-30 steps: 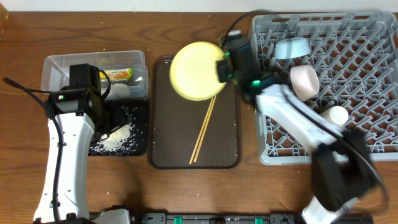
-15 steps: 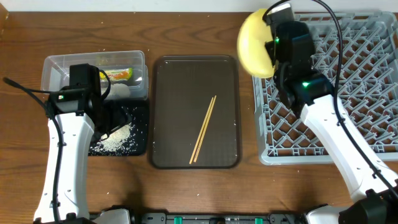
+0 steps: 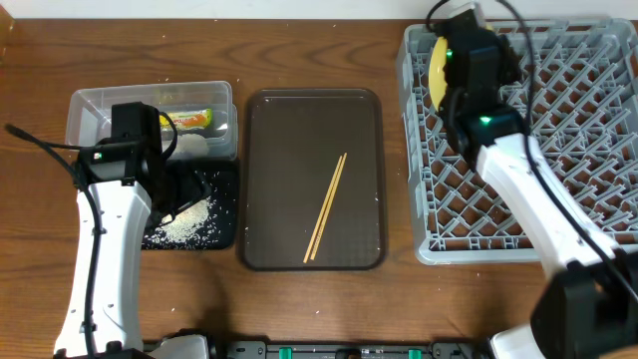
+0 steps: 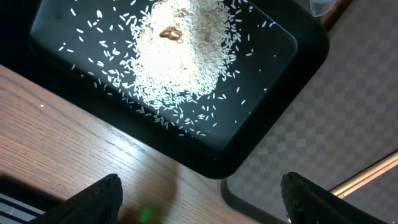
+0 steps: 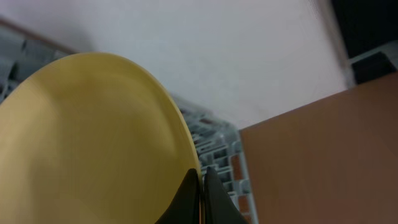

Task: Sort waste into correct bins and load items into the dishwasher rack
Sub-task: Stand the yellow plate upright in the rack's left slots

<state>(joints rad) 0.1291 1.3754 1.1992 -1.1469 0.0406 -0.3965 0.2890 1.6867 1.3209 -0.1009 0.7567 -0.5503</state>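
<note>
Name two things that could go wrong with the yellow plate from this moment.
The right gripper pinches the plate only at its rim, so it may slip or swing. The plate hangs on edge by the far left corner of the rack, so it might catch the wall or pegs instead of slotting in.

two chopsticks [image 3: 327,206] (side by side); one yellow plate [image 5: 87,143]; one rack [image 3: 598,120]; one tub [image 3: 85,108]; one black tray [image 3: 221,234]; one brown tray [image 3: 289,150]
</note>
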